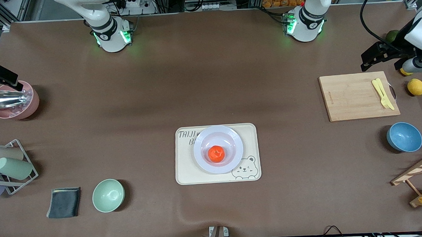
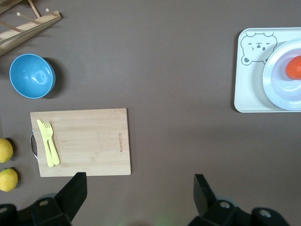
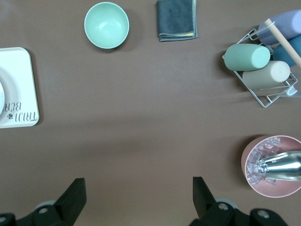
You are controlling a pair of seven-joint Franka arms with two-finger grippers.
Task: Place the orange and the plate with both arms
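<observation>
Sits dead centre of the front view: the orange (image 1: 216, 154) in the well of the plate (image 1: 233, 135), itself laid on the bear-printed tray (image 1: 184, 169); reads as placed, so judged to be at the parking stage. Hangs at the right edge of the frame toward its own end, the left gripper (image 2: 138, 197), over bare table just beside the bamboo cutting board (image 1: 352, 98), fingers spread wide and empty. Hangs at the frame's other edge, mid-height, the right gripper (image 3: 138, 197), close by the pink bowl (image 1: 28, 105) with its metal scoop (image 1: 3, 99), likewise wide open and holding nothing. Best to hold both high and apart from the tray; avoid any low sweep across board or bowl; leave the plate untouched.
</observation>
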